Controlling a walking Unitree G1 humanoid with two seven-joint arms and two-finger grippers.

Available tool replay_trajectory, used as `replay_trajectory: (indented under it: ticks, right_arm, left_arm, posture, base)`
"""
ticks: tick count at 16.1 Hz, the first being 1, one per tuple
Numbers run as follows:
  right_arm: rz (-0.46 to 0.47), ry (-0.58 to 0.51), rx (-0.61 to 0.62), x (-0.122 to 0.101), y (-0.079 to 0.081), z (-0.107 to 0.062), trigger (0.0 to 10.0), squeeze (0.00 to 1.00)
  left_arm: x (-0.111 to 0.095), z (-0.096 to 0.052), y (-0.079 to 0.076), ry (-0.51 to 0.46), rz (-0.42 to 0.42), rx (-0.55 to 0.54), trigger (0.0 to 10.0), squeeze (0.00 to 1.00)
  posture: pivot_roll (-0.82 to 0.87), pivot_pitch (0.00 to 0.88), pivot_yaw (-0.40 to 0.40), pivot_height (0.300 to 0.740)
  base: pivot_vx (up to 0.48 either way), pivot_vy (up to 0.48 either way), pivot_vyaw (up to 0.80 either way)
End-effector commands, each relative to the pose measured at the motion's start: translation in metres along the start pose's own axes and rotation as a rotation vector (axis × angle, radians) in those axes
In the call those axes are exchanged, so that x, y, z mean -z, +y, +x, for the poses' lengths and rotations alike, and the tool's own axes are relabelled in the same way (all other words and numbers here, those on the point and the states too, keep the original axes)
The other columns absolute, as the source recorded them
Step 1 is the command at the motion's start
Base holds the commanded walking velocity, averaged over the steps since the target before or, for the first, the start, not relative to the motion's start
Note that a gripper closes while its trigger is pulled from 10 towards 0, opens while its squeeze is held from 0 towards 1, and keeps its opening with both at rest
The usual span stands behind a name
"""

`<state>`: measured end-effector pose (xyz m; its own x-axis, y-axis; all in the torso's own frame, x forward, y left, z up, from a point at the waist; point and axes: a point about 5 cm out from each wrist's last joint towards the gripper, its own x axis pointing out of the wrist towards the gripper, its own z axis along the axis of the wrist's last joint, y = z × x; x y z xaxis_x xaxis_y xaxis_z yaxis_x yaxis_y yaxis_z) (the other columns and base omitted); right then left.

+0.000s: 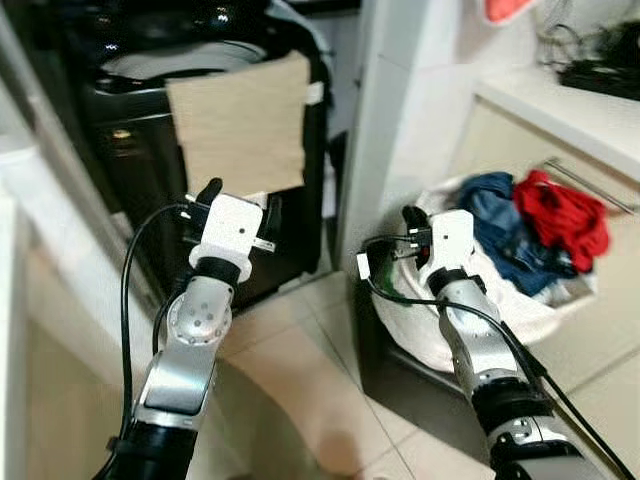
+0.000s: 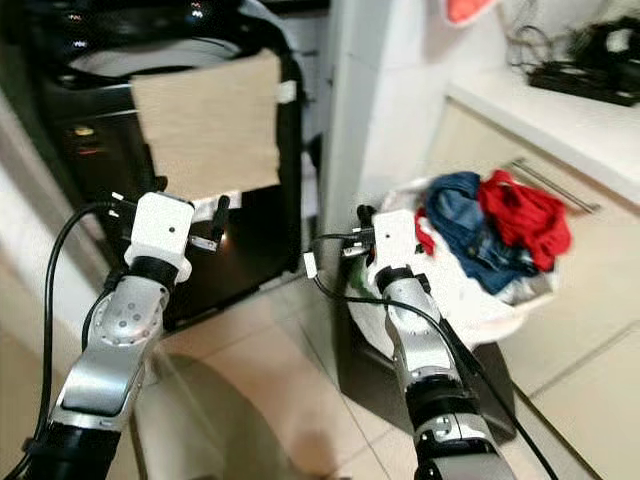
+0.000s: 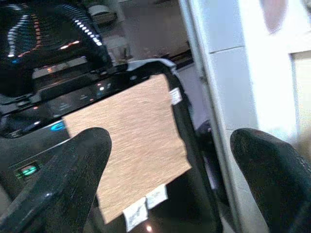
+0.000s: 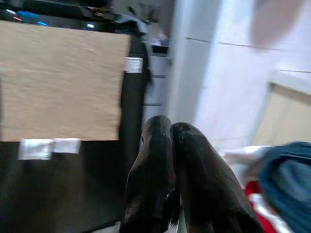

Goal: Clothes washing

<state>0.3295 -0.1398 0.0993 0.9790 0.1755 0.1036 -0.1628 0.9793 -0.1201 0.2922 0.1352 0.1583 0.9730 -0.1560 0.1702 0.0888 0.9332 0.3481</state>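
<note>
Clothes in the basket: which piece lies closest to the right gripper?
The blue garment: it lies on the basket's near side, toward the right gripper; the red garment lies beyond it.

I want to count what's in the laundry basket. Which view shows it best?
The left eye view: the laundry basket with blue and red clothes sits whole. The right eye view matches; the right wrist view catches a blurred edge.

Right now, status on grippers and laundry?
Left gripper open, facing tan cardboard sheet on washer's front. Right gripper shut, empty, beside laundry basket. Red garment and blue garment on top.
</note>
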Motion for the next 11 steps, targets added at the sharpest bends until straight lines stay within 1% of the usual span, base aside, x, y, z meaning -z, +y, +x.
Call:
replay_trajectory:
  ticks: [1,2,5,7,11]
  right_arm:
    - [-0.024,-0.015,0.028,-0.0072,-0.0029,0.0071,10.0,0.0]
    - [-0.002,-0.012,0.031,-0.0072,-0.0038,0.0079,10.0,1.0]
    - [-0.007,-0.04,0.042,-0.0111,-0.006,0.0085,10.0,1.0]
    - [-0.001,-0.028,0.067,-0.0087,-0.009,0.0086,10.0,1.0]
    - [0.02,-0.027,0.042,-0.0074,-0.004,0.0087,10.0,1.0]
  left_arm:
    - [0.0006,0.0018,0.0008,0.0,0.009,0.008,10.0,0.0]
    - [0.001,0.0017,0.0003,0.001,0.009,0.009,10.0,0.0]
    - [0.0022,0.0005,-0.0011,-0.003,0.034,0.021,10.0,0.0]
    - [0.0042,-0.0007,-0.0022,-0.002,0.045,0.033,10.0,0.0]
    - [0.005,-0.0008,-0.0016,0.0,0.05,0.039,10.0,0.0]
  posture:
    - [-0.03,0.0,-0.006,0.727]
    - [-0.02,0.0,-0.007,0.718]
    - [-0.02,0.0,-0.008,0.694]
    - [-0.02,0.0,-0.011,0.676]
    - [-0.01,0.0,-0.014,0.635]
  base:
    - [0.0,0.0,0.0]
    - [0.0,0.0,0.0]
    - [0.0,0.0,0.0]
    - [0.0,0.0,0.0]
    - [0.0,0.0,0.0]
